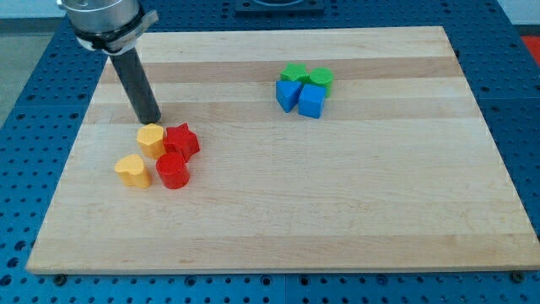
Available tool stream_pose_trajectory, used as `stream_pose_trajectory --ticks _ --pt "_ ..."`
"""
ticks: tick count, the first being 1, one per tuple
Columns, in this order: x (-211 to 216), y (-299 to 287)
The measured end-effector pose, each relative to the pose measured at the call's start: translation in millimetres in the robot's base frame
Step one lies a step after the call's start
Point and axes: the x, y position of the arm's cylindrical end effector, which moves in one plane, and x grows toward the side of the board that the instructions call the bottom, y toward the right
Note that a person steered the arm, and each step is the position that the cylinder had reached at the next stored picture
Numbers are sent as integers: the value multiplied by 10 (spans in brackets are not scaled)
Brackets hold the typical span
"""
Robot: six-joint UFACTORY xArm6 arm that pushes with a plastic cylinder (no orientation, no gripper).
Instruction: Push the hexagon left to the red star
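Note:
A yellow hexagon (151, 138) lies on the wooden board (337, 211) at the view's left, touching the left side of a red star (182, 141). My tip (152, 123) rests just above the hexagon's top edge, at or very near it. A red cylinder (172, 171) sits just below the star and a yellow heart (132, 170) lies below and left of the hexagon.
A cluster stands at the view's upper right of centre: a green star (294, 73), a green cylinder (321, 79), a blue triangular block (288, 94) and a blue cube (311, 101). The board's left edge runs close to the yellow blocks.

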Motion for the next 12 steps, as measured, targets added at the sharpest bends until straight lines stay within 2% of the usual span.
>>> stream_pose_trajectory --ticks 2,3,4,5,6,7,8,12 --pt "255 47" --pt "233 47" --pt "-110 153" --pt "-270 574" --pt "-26 687" --pt "217 563" --pt "288 360" --pt "207 320"
